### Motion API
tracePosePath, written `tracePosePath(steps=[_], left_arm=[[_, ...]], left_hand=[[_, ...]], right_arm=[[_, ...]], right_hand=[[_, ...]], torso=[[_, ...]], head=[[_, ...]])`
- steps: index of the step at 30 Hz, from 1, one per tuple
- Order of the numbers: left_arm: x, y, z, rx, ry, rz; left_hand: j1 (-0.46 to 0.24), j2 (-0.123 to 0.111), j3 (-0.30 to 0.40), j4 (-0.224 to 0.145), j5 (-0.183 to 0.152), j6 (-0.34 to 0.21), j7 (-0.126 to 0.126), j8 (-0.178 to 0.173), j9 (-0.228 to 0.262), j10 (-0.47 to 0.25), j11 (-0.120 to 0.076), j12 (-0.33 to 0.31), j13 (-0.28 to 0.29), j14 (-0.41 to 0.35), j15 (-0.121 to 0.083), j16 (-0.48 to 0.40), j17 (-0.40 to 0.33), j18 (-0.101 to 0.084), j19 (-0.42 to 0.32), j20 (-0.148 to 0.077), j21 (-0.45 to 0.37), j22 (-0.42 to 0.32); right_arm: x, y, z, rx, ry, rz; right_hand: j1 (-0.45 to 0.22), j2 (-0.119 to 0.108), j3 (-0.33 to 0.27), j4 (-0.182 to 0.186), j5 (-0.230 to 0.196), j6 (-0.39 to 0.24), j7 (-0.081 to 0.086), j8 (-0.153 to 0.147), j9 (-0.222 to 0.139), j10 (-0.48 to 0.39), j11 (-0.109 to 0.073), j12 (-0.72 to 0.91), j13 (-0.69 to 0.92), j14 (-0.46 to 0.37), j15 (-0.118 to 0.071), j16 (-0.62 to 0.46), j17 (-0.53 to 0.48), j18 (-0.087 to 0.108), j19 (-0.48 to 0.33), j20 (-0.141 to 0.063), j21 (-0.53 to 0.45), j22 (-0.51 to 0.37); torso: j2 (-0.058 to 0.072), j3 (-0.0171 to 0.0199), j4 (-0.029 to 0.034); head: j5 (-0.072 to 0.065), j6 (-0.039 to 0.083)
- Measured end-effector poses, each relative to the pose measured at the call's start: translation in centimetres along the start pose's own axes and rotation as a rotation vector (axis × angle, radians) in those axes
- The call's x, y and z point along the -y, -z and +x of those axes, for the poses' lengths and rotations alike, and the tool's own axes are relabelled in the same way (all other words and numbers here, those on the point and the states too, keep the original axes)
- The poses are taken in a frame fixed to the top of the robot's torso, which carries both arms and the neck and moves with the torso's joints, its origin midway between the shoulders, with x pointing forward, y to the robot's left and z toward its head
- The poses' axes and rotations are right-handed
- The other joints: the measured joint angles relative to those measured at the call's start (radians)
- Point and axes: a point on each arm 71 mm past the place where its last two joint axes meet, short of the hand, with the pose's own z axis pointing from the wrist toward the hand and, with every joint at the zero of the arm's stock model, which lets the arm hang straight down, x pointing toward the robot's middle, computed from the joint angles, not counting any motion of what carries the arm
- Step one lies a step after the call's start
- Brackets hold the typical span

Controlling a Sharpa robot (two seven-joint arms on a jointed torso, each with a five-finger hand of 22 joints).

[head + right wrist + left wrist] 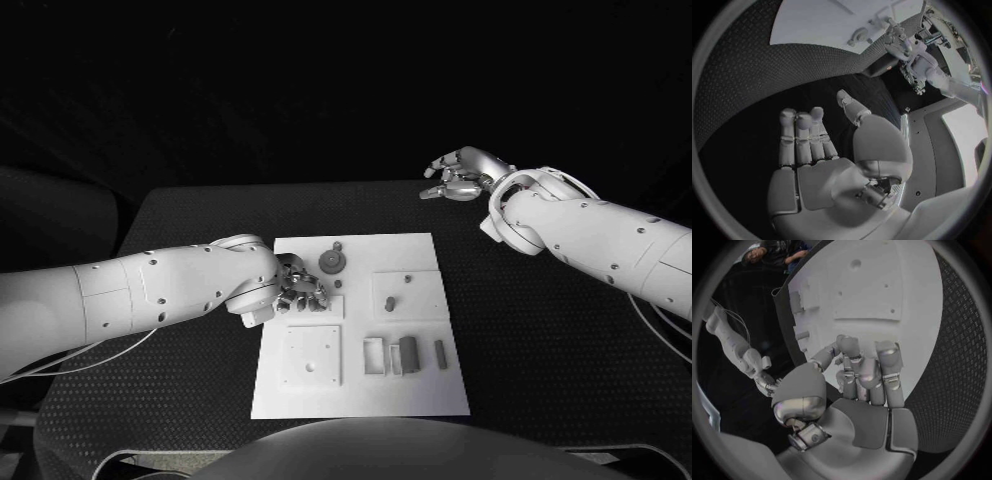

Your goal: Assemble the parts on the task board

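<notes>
Task board (418, 395) mid-table (577, 380); parts (404, 354) on board's near half

Left hand (297, 283) fingers curled, over task board's (418, 395) left edge; right hand (464, 175) beyond board, fingers apart, empty.

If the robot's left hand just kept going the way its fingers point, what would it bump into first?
Probably the task board itself: the left hand hangs over its near-left part, fingers pointing down at the white surface. Height above it is unclear.

Black textured table (562, 350), dark unlit room behind, dim floor beyond the table's edges
</notes>
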Motion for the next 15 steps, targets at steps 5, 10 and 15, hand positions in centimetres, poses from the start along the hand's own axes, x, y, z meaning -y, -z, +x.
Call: tracePosePath(steps=[5,10,15], left_arm=[[-0.12,0.03,-0.06,-0.001,0.003,0.003],[-0.24,0.05,-0.12,-0.001,0.006,0.005],[-0.38,0.08,-0.19,-0.001,0.01,0.008]], left_hand=[[0.0,0.0,0.0,0.0,0.0,0.0,0.0,0.0,0.0,0.0,0.0,0.0,-0.001,-0.002,0.002,0.0,0.0,-0.001,0.0,0.0,0.0,0.0],[0.0,0.0,0.0,0.0,0.0,0.0,0.0,0.0,0.0,0.0,0.0,0.0,-0.001,-0.003,0.003,0.0,-0.001,-0.002,0.0,0.0,0.0,0.0],[0.0,0.0,0.0,0.0,0.0,0.0,0.0,0.0,0.0,-0.001,0.001,0.0,-0.001,-0.003,0.003,0.0,-0.001,-0.003,0.0,0.0,0.0,0.0]], right_arm=[[0.01,0.0,0.0,0.0,0.0,0.0],[0.02,0.0,0.0,0.0,0.0,0.001],[0.02,-0.01,0.0,-0.001,0.0,0.001]], right_hand=[[0.0,0.0,0.0,0.0,0.0,0.0,0.0,0.0,0.0,0.0,0.0,0.0,0.0,0.0,0.0,0.0,0.0,0.0,0.0,0.0,0.0,0.0],[0.0,0.0,0.0,0.0,0.0,0.001,0.001,0.0,0.0,0.0,0.0,0.0,-0.001,-0.001,0.001,0.0,0.0,0.0,0.0,0.0,0.0,0.0],[0.0,0.0,0.0,0.0,0.0,0.0,0.001,0.0,0.0,0.0,0.0,0.0,-0.001,-0.001,0.001,0.0,0.0,0.0,0.0,0.0,0.0,0.0]], torso=[[0.0,-0.0002,-0.0002],[0.0,-0.0003,-0.0005],[0.0,-0.0005,-0.0005]], head=[[0.0,0.0],[0.0,0.0],[-0.001,0.0]])
